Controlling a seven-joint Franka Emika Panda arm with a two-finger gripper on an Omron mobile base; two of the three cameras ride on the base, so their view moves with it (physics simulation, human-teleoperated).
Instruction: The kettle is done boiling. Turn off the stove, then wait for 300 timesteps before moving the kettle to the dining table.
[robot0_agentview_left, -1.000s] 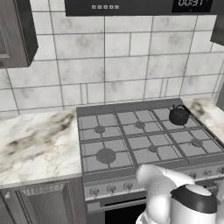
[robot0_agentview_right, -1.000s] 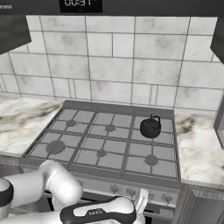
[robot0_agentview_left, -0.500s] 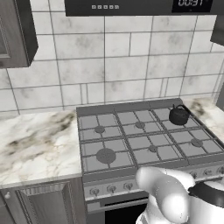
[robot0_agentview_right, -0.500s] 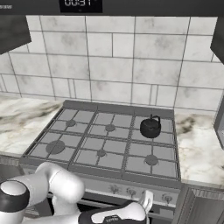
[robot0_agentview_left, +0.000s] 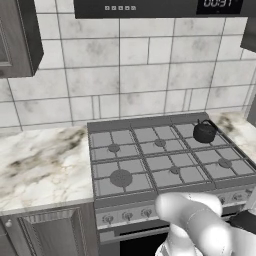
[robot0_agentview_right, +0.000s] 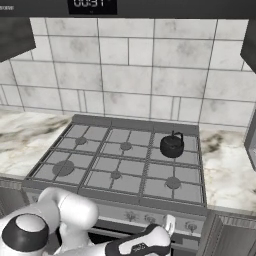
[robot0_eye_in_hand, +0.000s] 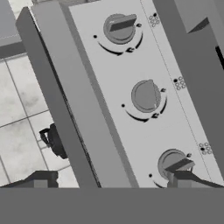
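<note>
The small black kettle (robot0_agentview_left: 204, 132) (robot0_agentview_right: 172, 145) stands upright on the back right burner of the grey stove (robot0_agentview_left: 150, 165) (robot0_agentview_right: 115, 167). My gripper (robot0_agentview_right: 170, 225) (robot0_eye_in_hand: 109, 181) is low in front of the stove's knob row, near its right end, open with nothing between its fingers. In the hand view three knobs run along the front panel (robot0_eye_in_hand: 100, 87): upper knob (robot0_eye_in_hand: 120, 28), middle knob (robot0_eye_in_hand: 146, 96) and lower knob (robot0_eye_in_hand: 173, 162). One fingertip (robot0_eye_in_hand: 181, 177) is right by the lower knob. The kettle (robot0_eye_in_hand: 54, 140) peeks past the stove's edge. The dining table is out of view.
Marble counters flank the stove on the left (robot0_agentview_left: 40, 170) and the right (robot0_agentview_right: 230, 172). A tiled wall rises behind, with a dark appliance with a display (robot0_agentview_left: 160, 7) overhead. A dark wall cabinet (robot0_agentview_left: 15, 40) hangs at the upper left. My arm (robot0_agentview_right: 70, 215) bends low before the oven.
The hand has crept up and to the right, closer to the knob row. The elbow has sunk lower. Kettle and stove have not moved.
</note>
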